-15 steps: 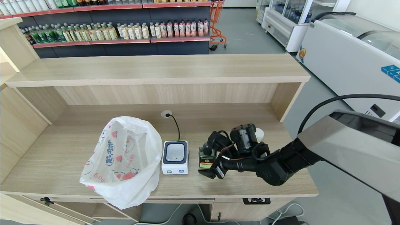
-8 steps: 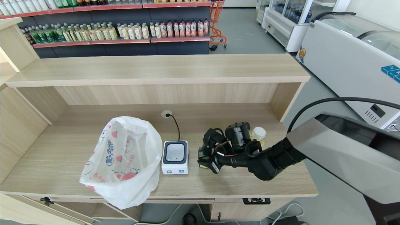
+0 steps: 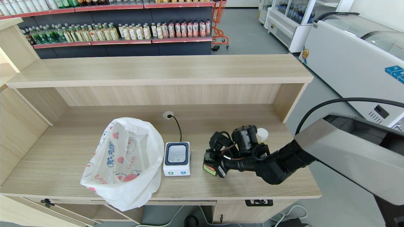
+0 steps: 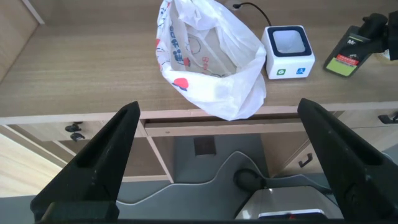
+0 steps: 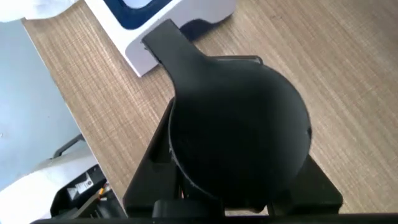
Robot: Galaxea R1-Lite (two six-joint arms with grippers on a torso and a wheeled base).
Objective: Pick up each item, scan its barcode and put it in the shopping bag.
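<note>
On the left half of the wooden counter [image 3: 79, 148], standing with its mouth open upward: the white shopping bag [image 3: 124, 160], printed in red and dark marks, lower side bulging out over the front edge. Just beside it to the right, apart by a narrow gap: the white scanner [image 3: 177, 157], dark window facing up, two small coloured marks on its near face. From its back, a black cable [image 3: 177, 126] running to a round hole farther back in the counter top.

Across the right half of the counter, coming in from the right edge: the black right arm [image 3: 274, 167]. Ends just right of the scanner in the right jaws, closed on the small dark bottle [image 3: 208, 165]. Grips it high up, near the neck, so that the green label with its red band shows below. Seen from the left wrist view, leans with the top toward the arm and the base toward the scanner. Cannot tell whether the base touches the counter or hangs just above it. Sits near the scanner without touching it, and to the side of the window rather than over it.

Behind the arm, toward the back of the counter: a white-capped bottle [image 3: 262, 135], upright, mostly hidden.

Left jaws: spread wide, holding nothing, in front of the counter and well above its top, well apart from bag, scanner and bottle.
</note>
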